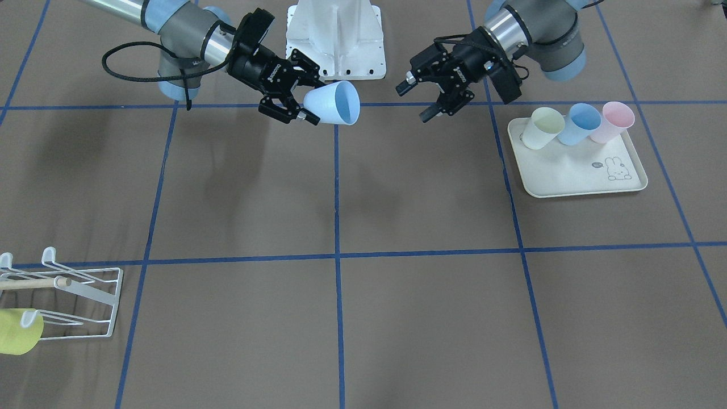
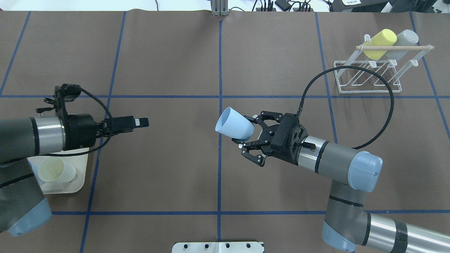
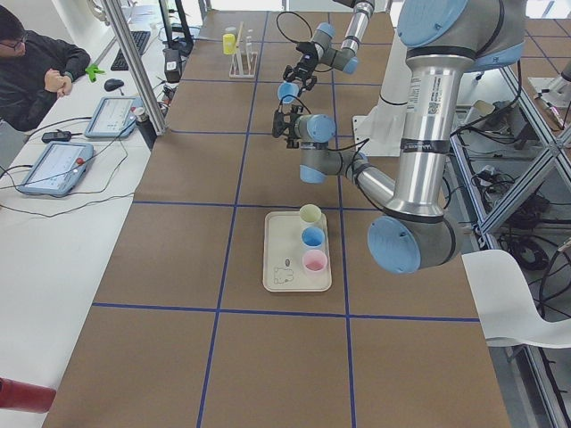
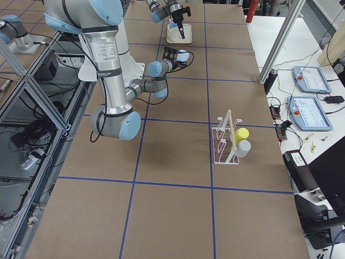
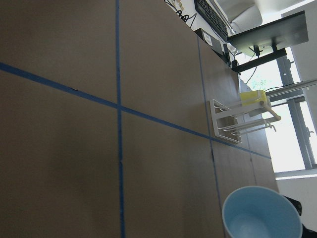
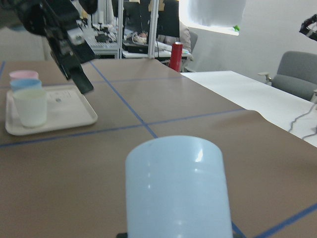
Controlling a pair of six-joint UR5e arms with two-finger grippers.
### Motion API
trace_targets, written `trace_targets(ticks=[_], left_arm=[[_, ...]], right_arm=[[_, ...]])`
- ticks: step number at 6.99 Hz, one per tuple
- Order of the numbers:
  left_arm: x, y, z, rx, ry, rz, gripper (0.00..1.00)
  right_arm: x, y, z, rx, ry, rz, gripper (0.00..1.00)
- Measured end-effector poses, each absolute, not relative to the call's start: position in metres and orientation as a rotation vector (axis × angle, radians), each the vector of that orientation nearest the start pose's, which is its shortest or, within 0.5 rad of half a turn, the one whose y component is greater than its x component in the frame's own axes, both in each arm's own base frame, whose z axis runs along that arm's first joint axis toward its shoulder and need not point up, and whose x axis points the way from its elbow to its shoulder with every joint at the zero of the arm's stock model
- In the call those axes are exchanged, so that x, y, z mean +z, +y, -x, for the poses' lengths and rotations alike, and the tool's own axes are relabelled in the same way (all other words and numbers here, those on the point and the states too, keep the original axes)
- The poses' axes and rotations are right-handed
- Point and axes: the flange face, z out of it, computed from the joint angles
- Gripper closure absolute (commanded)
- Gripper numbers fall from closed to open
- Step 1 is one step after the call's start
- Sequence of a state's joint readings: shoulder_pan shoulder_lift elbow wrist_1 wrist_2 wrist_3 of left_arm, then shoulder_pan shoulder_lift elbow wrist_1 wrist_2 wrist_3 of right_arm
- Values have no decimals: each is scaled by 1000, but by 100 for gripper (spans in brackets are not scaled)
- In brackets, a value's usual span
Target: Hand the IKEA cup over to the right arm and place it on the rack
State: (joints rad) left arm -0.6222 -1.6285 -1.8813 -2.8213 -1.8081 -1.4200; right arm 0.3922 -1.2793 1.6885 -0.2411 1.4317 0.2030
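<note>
— Where is the cup, and what are your hands doing?

— My right gripper [image 2: 248, 131] is clamped on the base end of the pale-blue tapered plastic cup [image 2: 233, 123]. I hold it on its side in the air over mid-table, well apart from the white wire rack [image 2: 367, 75]. My left gripper [image 1: 416, 101] hangs spread and empty, clear of the cup.

— What might go wrong?

— I grip only the narrow end of a smooth taper, so I judge a fast swing could let it slip. My thick braided black cable [image 2: 386, 116] loops out toward the rack and could snag a prong. A poor approach could knock the hung cups.

— Counts?

— Six cups. One is in my grip. A yellow cup [image 2: 379, 44] and a grey cup [image 2: 402, 40] are on the rack. Pale-yellow [image 1: 542, 128], blue [image 1: 579, 124] and pink [image 1: 610, 120] cups stand on the cream rabbit-print tray [image 1: 573, 176]. One rack, one tray.
</note>
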Motion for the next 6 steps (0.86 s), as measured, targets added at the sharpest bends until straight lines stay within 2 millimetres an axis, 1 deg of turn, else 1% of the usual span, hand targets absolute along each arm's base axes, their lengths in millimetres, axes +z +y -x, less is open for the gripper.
trace_targets(ticks=[1,2,3,4,5,6], left_arm=[[375,-381,-289,-105,1463,-512,0],[406,-389,-244,-21,1370,-582,0],[432,-392,-203,63,1292,-637,0],[449,-391,-174,120,1242,-669,0],[457,-390,-160,143,1219,-683,0],[461,-390,-155,150,1210,-689,0]], right_arm=[[312,-375,456,-627,-914,-1386,100],[322,-400,447,-659,-785,-1330,100],[326,-423,435,-700,-658,-1268,100],[328,-443,420,-735,-536,-1186,100],[327,-465,402,-768,-415,-1091,100],[325,-490,378,-820,-288,-1014,100]])
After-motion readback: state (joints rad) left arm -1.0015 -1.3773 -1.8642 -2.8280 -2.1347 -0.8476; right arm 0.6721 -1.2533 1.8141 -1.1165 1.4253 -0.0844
